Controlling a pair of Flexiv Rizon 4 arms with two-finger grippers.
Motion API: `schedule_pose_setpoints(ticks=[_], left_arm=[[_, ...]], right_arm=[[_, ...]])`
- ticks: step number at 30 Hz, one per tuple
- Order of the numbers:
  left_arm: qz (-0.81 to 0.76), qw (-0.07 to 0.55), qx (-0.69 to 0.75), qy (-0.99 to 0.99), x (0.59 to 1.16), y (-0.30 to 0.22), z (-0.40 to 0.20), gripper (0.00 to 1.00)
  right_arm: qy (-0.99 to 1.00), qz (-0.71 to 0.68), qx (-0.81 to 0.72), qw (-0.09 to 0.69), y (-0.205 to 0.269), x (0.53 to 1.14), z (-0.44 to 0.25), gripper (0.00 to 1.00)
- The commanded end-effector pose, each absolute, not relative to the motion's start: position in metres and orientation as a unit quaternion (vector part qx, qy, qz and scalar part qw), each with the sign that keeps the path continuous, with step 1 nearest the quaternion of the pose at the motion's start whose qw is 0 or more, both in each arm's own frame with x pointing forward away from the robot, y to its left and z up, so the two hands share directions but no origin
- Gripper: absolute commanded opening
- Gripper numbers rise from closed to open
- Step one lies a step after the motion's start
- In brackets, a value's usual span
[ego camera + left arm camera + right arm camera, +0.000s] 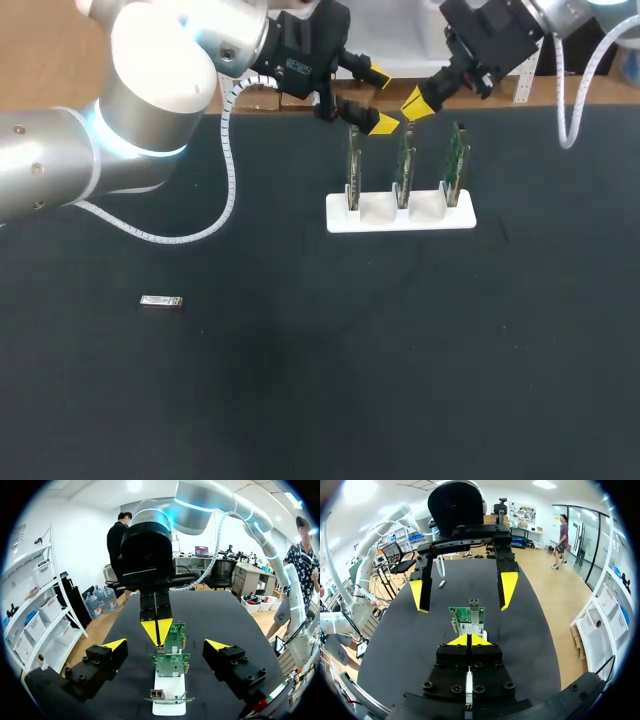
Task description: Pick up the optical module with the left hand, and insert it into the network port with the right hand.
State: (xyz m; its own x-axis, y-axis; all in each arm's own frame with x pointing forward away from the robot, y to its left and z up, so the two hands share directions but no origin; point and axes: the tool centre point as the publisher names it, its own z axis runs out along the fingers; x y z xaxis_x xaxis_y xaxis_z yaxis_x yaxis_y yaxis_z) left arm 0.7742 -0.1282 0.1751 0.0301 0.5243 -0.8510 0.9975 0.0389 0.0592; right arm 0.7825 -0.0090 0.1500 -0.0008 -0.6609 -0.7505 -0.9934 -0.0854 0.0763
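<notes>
Black table [300,400], matte.

Head view:
- A white rack [400,216] holds three green cards [403,165] standing on edge.
- The optical module [160,301] lies flat on the table, well apart from the rack, off to its left and nearer the camera.
- Its long axis runs across the table, roughly in line with the rack's long side. Too small to tell which end is the plug end.
- The left hand [380,100] hangs above the rack's left card, fingers spread, nothing between them.
- The right hand [415,105] is just beside it over the rack, tips pressed together, empty.

Left wrist view:
- The left hand [166,645] looks along the row of cards, yellow tips wide on either side of the rack, touching none.
- A small metal cage on the nearest card is likely the network port [156,694].
- The module does not show.

Right wrist view:
- The right hand [468,640] has its tips closed to a single point facing the rack's end card.
- A pale sliver beyond the rack may be the module; unsure.

Judgement:
- The pickup has not begun and the module is untouched.
- Next, the left hand needs to leave the rack, cross to the module, turn so its fingers straddle the short sides, and descend.
- The right hand will need to open for the handover.
</notes>
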Motion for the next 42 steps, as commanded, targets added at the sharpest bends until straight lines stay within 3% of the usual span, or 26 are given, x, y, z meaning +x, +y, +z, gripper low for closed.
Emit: schedule_pose_setpoints(ticks=[1,15,42], left_arm=[[-0.318,0.366,0.616,0.621,0.775,-0.129,0.177,1.0],[-0.318,0.366,0.616,0.621,0.775,-0.129,0.177,1.0],[-0.318,0.366,0.616,0.621,0.775,-0.129,0.177,1.0]], right_arm=[[0.62,0.337,-0.657,0.265,-0.01,0.782,0.146,0.0],[0.602,0.352,-0.648,0.307,-0.016,0.788,0.183,0.0],[0.632,0.34,-0.623,0.312,-0.115,0.803,0.201,0.0]])
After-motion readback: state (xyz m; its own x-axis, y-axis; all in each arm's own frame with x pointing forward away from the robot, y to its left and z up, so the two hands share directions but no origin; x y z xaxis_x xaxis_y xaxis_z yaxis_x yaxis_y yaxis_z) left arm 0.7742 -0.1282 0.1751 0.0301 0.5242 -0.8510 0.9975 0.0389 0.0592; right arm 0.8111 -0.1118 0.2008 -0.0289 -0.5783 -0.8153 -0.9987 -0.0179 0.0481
